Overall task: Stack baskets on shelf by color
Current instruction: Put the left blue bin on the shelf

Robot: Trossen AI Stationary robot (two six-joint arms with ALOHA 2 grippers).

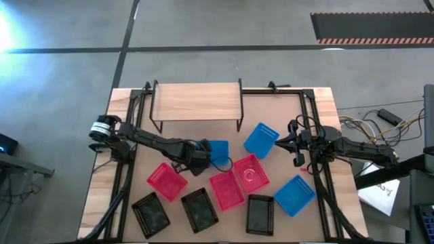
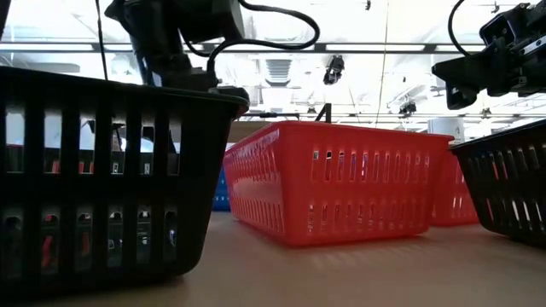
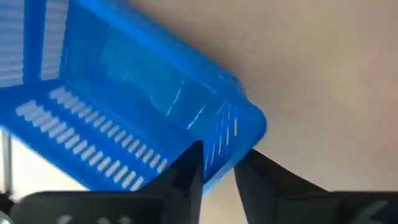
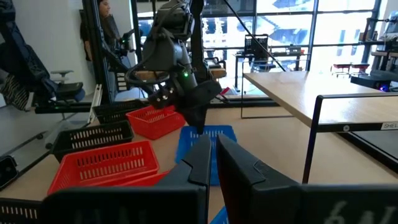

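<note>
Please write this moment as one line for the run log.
left gripper: astride the wall of blue basket | right gripper: shut, waiting at the right | shelf: no baskets

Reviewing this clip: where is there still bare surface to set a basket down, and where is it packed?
The shelf top is completely bare. Open tabletop also lies between the shelf's front legs and the baskets, and around the right end effector. The front half is crowded: three black baskets, three red baskets and blue baskets sit close together. The left end effector straddles a blue basket's wall.

Left end effector (image 3: pixel 217 169) pinching; right (image 4: pixel 214 152) closed.
</note>
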